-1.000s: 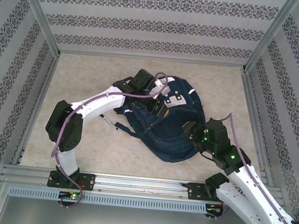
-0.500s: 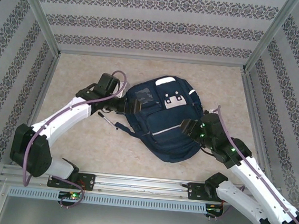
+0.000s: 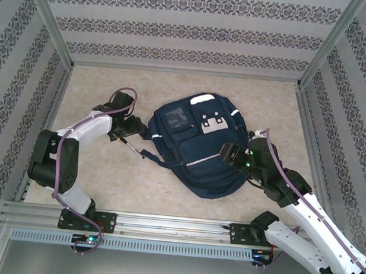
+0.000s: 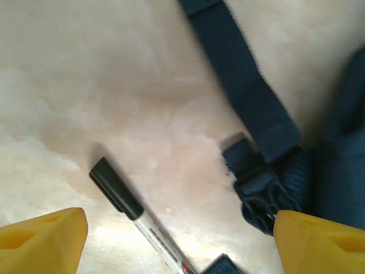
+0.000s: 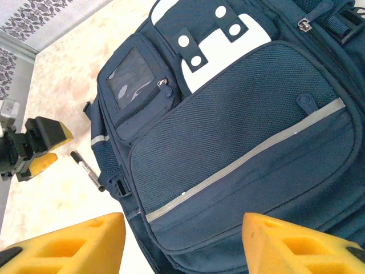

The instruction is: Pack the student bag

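Bag [image 3: 201,148] is laid flat at the middle of the table [image 3: 89,173], front pockets up, with a white patch [image 3: 213,122] near its far end. Just beside its left edge the left gripper [image 3: 135,131] is held low, jaws spread wide with nothing between them; a pen [image 4: 122,197] is seen on the table beneath, near a strap [image 4: 245,85]. Over the bag's right side the right gripper [image 3: 228,155] is poised, jaws parted and nothing clasped.
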### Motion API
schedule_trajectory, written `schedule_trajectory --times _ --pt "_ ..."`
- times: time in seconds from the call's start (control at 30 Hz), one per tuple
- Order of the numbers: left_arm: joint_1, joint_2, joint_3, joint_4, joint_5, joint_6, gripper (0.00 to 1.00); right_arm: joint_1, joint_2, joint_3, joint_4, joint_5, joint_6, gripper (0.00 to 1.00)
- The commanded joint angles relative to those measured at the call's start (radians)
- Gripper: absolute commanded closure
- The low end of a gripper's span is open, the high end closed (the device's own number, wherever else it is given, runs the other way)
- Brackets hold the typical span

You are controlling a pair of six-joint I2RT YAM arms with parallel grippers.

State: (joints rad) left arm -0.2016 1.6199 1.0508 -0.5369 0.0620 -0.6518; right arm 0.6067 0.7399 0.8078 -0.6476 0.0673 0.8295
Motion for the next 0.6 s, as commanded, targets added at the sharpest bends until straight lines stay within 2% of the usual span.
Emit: schedule_trajectory --times 0.0,0.13,0.37,0.5,0.57 --pt "0.008 0.040 -0.014 -0.046 -0.078 -0.131 0.19 0.009 -0.016 -0.025 0.006 0.028 -0.025 0.44" --pt "0.008 0.118 -0.008 -0.073 -0.068 -0.193 0.26 0.010 -0.009 -0.031 0.043 0.026 -0.011 0.43" --pt "-0.014 0.128 -0.107 -0.044 -0.103 -0.253 0.48 0.011 0.053 0.006 0.068 -0.004 -0.021 0.43" --pt "-0.013 0.161 -0.111 -0.058 -0.086 -0.244 0.61 0.024 0.081 0.014 0.079 -0.025 -0.004 0.43" --pt "-0.014 0.148 -0.120 -0.060 -0.084 -0.241 0.65 0.032 0.087 0.014 0.089 -0.029 0.000 0.44"
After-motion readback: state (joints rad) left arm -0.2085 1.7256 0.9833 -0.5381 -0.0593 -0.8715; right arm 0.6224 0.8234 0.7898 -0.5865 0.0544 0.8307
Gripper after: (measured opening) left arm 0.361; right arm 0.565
